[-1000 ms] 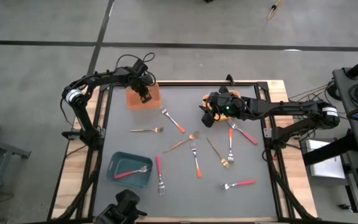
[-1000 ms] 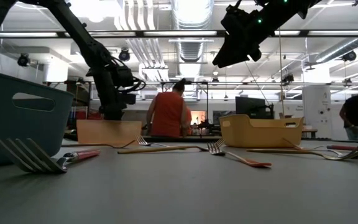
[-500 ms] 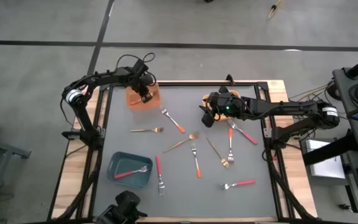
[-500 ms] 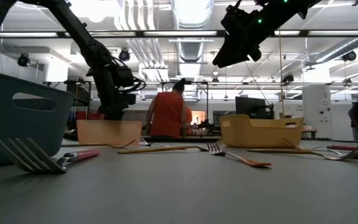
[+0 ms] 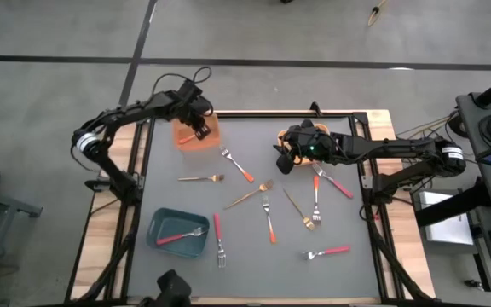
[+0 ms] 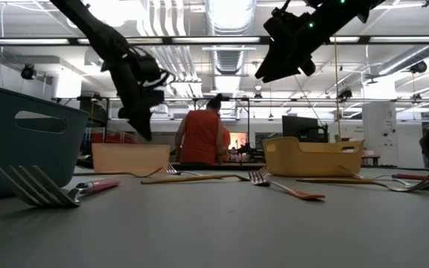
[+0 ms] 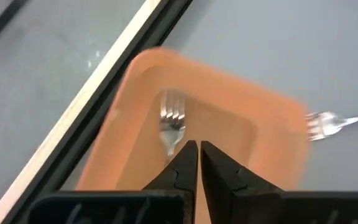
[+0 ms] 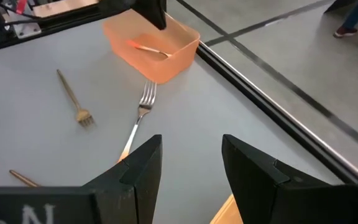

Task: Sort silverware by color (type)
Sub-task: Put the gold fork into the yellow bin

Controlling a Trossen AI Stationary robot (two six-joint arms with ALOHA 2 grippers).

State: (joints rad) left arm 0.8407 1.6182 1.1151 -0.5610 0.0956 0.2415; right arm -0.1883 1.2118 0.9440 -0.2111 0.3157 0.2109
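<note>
So the grey tabletop [image 5: 339, 213] had three bins on it: a teal bin [image 5: 177, 233] near the front left with one red-handled fork [image 5: 180, 234] inside, an orange bin [image 5: 196, 134] at the back left, and a yellow-orange bin [image 6: 313, 157] at the back right, mostly hidden from above by the right arm. The left arm reached in from the left edge, bent at the elbow, and its left tool [image 5: 199, 128] hung above the orange bin with the fingers [image 7: 180, 168] pinched together on nothing; the wrist view looked straight down on an orange-handled fork [image 7: 172, 124] lying in that bin. The right arm stretched in from the right side, and the right tool [image 5: 280, 159] was over the yellow-orange bin, fingers [image 8: 140, 169] partly open and holding nothing. The rest of the silverware was scattered loose across the middle, like a gold fork [image 5: 200, 179] on the left and a red-handled one [image 5: 327, 252] near the front right. A person in a red top [image 6: 202, 135] stood in the room behind.
</note>
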